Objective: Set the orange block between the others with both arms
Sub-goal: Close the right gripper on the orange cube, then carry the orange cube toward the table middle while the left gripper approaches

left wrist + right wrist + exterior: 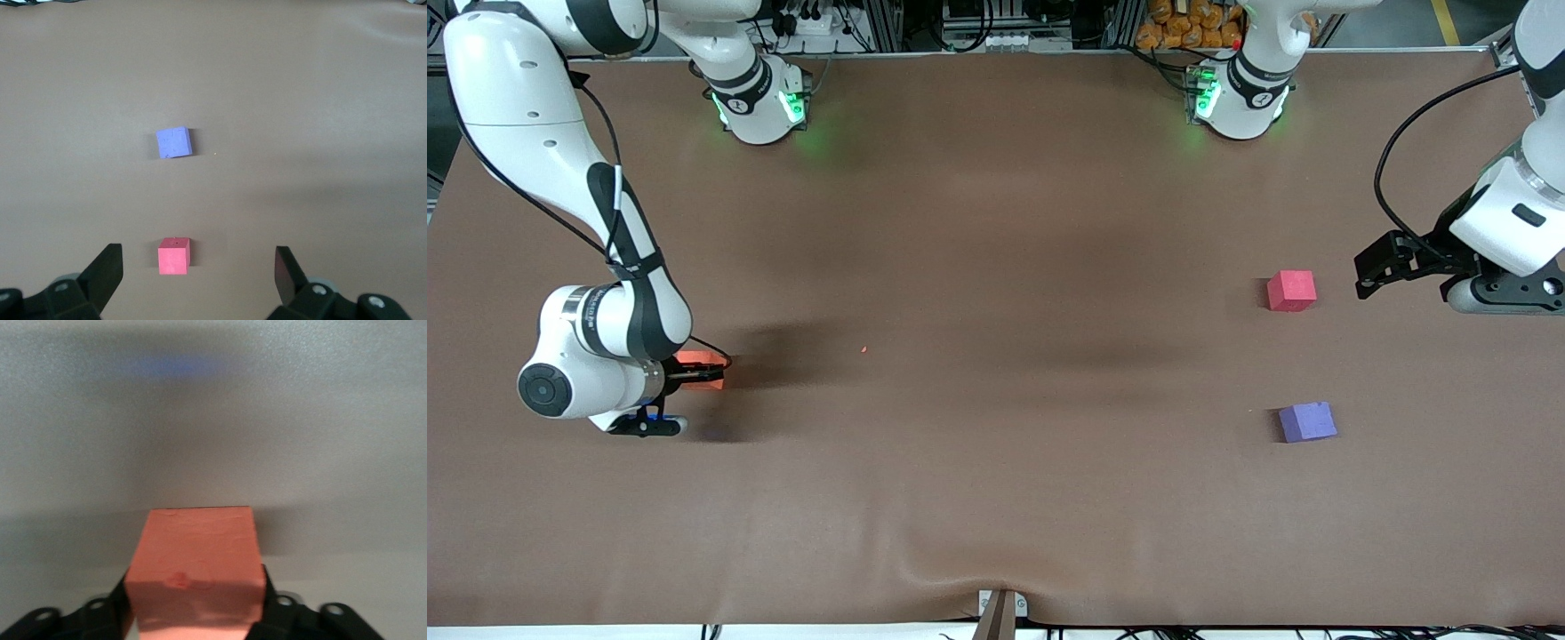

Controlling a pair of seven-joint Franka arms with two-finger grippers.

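The orange block [696, 359] sits on the brown table at the right arm's end, and it fills the lower middle of the right wrist view [193, 553]. My right gripper [708, 371] is down at the table and closing on it, a black finger at each side. The pink-red cube [1291, 290] and the purple cube [1307, 421] lie apart at the left arm's end, the purple one nearer the front camera. My left gripper [1362, 276] hovers open beside the pink-red cube. In the left wrist view its wide-spread fingers [107, 267] frame the pink-red cube [174, 257], with the purple cube [174, 143] past it.
The two green-lit arm bases [760, 102] [1236, 98] stand along the table's back edge. A tiny orange speck [863, 349] lies mid-table. The brown cover [996, 267] wrinkles near a bracket [1000, 609] at the front edge.
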